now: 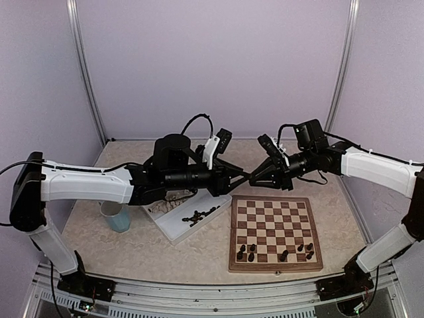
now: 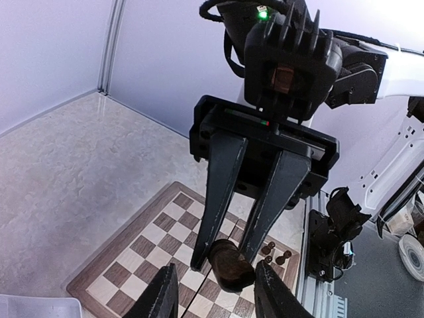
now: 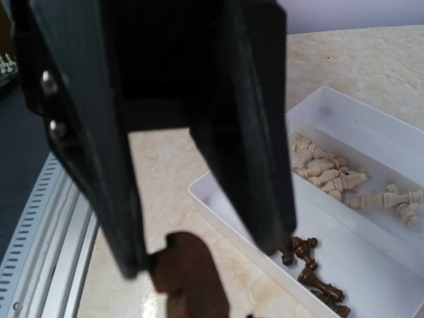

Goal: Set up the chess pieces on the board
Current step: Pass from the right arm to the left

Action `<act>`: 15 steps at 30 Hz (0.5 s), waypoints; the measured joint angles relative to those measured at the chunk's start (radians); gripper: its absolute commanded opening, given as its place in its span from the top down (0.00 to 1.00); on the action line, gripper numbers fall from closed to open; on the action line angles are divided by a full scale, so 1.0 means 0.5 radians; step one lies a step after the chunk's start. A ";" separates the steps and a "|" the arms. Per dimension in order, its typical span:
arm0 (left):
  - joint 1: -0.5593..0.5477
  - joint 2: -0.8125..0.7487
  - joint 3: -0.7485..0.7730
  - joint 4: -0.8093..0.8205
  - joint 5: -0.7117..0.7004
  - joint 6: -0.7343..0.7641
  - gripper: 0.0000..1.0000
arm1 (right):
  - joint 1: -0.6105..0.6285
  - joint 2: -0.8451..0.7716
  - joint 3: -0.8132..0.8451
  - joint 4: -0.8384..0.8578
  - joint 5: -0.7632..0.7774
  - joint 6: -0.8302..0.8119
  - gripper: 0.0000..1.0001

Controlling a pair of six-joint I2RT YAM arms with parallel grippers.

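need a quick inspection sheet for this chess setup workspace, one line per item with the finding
surface: table, beige marbled top
job's things: board lies flat, with several dark pieces standing on its near rows; white tray holds pale pieces in one compartment and dark ones in the other, all lying down
clutter: pale blue cup left of the tray
grippers: right gripper shut on a dark piece in mid-air; left gripper open, fingers either side of it
cables: black loop above the left arm, clear of the board
surroundings: lilac walls, metal rail at the near edge
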 measured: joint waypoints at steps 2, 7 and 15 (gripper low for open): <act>-0.002 0.027 0.023 0.005 0.024 -0.002 0.66 | 0.000 0.000 0.000 0.011 -0.002 0.011 0.93; -0.003 0.080 0.064 0.006 0.066 -0.008 0.74 | 0.000 0.000 0.000 0.014 0.000 0.020 0.92; -0.007 0.101 0.094 -0.014 0.079 -0.008 0.83 | -0.005 0.001 -0.002 0.016 0.021 0.012 0.63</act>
